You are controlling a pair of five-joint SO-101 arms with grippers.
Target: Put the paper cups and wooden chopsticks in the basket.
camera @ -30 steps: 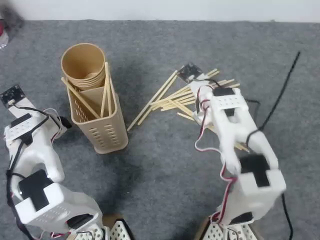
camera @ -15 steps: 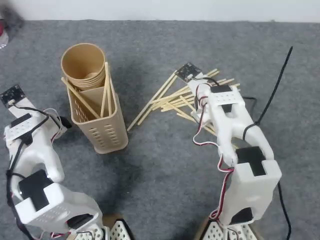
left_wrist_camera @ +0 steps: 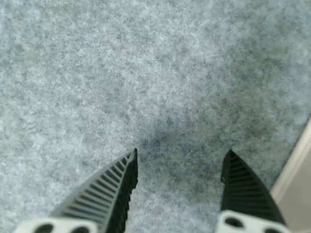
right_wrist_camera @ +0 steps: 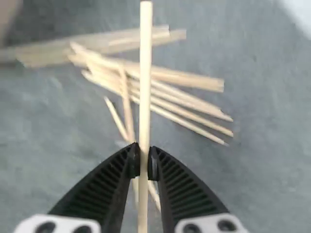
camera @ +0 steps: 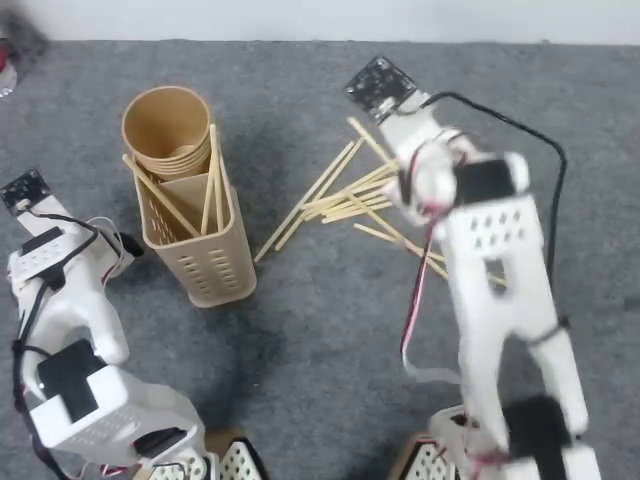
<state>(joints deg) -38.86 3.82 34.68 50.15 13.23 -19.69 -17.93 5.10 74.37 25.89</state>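
The left gripper [left_wrist_camera: 180,167] hung parted over bare carpet [left_wrist_camera: 146,73]. The right gripper [right_wrist_camera: 143,162] had risen off the pile [camera: 340,203] within the last second, pinched shut on one chopstick [right_wrist_camera: 145,73], so that stick looked ready to carry over. Its long axis ran straight out past the gripper's tips, crossing the pile below. Farther left stood the basket [camera: 205,260], with cups [camera: 165,125] already inside.
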